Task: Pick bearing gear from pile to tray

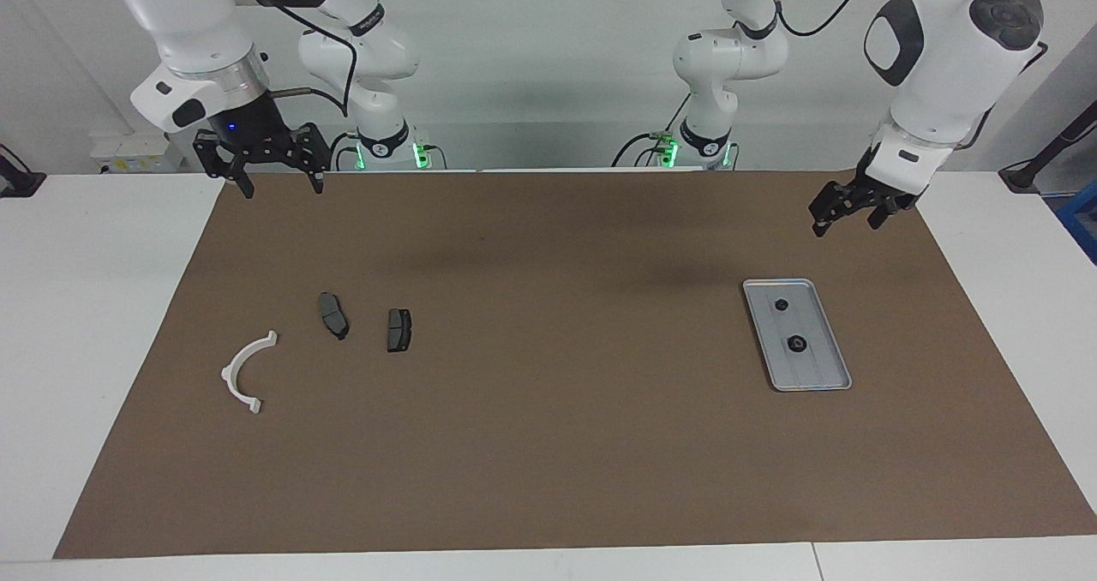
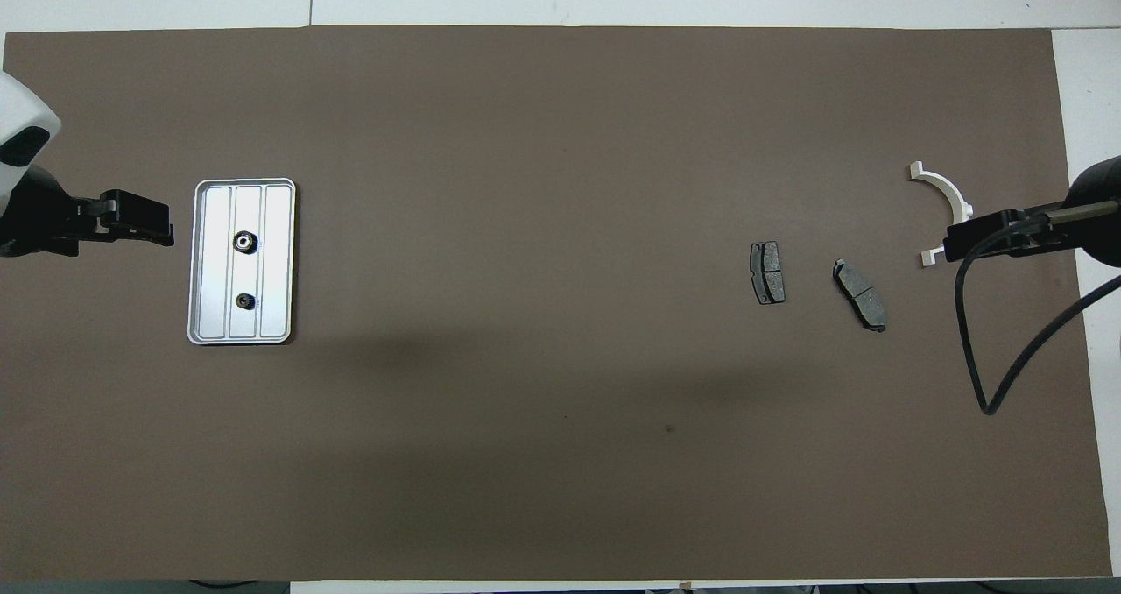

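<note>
A white bench [image 1: 103,307] carries a brown mat [image 1: 557,444] before a pale wall [image 1: 548,67]. The tray [image 1: 827,375], at the left arm's end, holds two black gears [image 1: 796,344], probably bearings. Both tools, left [image 1: 844,217] and right [image 1: 278,182], hang released, empty, above the mat. Two pads [image 1: 398,330] and a white arc [image 1: 244,374] lie at the right arm's end.

A white table [image 1: 103,307] carries a large brown mat [image 1: 557,444] that covers most of its top. On the mat, toward the left arm's end, sits a silver-grey tray [image 1: 836,375]; well apart, toward the right arm's end, lie two dark grey plates [image 1: 333,314] [image 1: 398,329] side by side, and a white half-ring arc [image 1: 241,374] just beside them, farther from the robots
</note>
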